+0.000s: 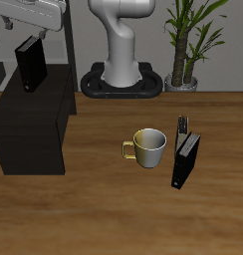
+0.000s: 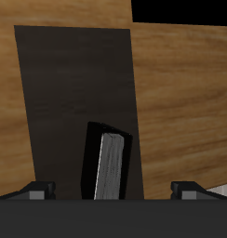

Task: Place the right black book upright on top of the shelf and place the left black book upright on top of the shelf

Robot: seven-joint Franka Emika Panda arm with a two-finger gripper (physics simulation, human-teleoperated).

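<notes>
Black on black: one black book stands upright on the flat top of the shelf, directly under the claw. It shows on the right side of the robot, so I take it for the right black book (the first half of the task). In the wrist view the same book sits between and below the two fingertips, which stand wide apart and clear of its covers, so the claw is open and holds nothing.

My reading is that the release on the shelf is done or finishing, with the book apparently standing on its own, leaning slightly at most.

Well away from the claw, out on the wooden tabletop, the left black book stands upright just beside a pale mug with a yellow handle.

Next, the move calls for lifting straight up, so no finger clips the placed book, then crossing over to the second book and closing on it without nudging the mug.
</notes>
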